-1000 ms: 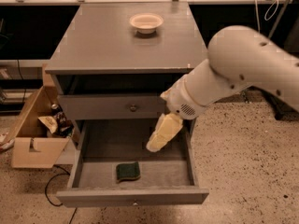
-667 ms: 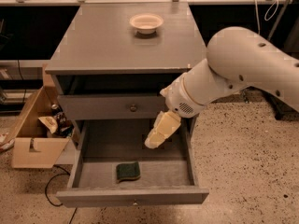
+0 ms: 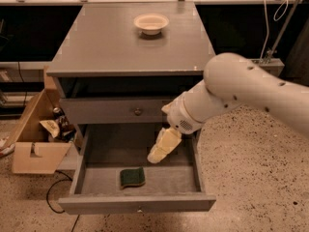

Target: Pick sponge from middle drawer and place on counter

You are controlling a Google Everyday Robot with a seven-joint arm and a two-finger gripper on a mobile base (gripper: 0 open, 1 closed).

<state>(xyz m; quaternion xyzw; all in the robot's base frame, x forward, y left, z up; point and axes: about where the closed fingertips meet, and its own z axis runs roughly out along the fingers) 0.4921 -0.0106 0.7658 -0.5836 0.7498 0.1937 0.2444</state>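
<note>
The sponge [image 3: 132,177], dark green face up, lies on the floor of the open middle drawer [image 3: 137,203], near its front centre. My gripper [image 3: 155,156] hangs from the white arm over the drawer's right half, above and to the right of the sponge, not touching it. The grey counter [image 3: 116,45] tops the cabinet.
A cream bowl [image 3: 151,23] stands at the back of the counter. A closed drawer front with a round knob [image 3: 138,111] sits above the open drawer. An open cardboard box [image 3: 36,137] with clutter stands on the floor at the left. A speckled floor lies to the right.
The gripper has moved slightly left and down inside the drawer opening, closer to the sponge. The sponge has not moved.
</note>
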